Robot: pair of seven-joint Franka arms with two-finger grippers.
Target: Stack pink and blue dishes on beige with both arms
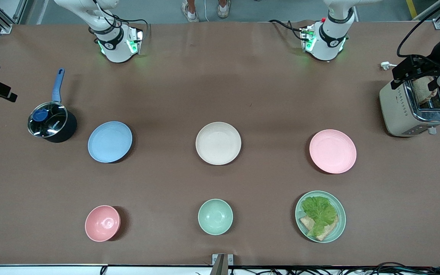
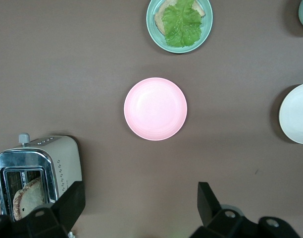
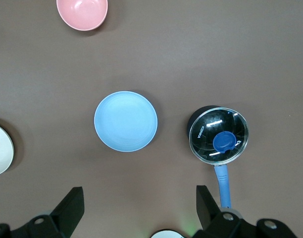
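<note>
The cream-beige plate point(image 1: 218, 143) lies at the table's middle. A light blue plate point(image 1: 110, 141) sits beside it toward the right arm's end, and a pale pink plate point(image 1: 332, 151) toward the left arm's end. All three are empty and apart from one another. My left gripper point(image 2: 140, 198) hangs high over bare table near the pink plate point(image 2: 155, 108), fingers point(image 2: 207, 198) wide apart and empty. My right gripper point(image 3: 140, 201) hangs high near the blue plate point(image 3: 126, 121), also open and empty. In the front view the arm bases and both grippers show.
A lidded black saucepan point(image 1: 51, 121) with a blue handle stands beside the blue plate. A toaster point(image 1: 411, 107) holding bread stands at the left arm's end. Nearer the front camera sit a pink bowl point(image 1: 102, 223), a mint-green bowl point(image 1: 215, 216) and a mint-green plate point(image 1: 338, 230) with lettuce and bread.
</note>
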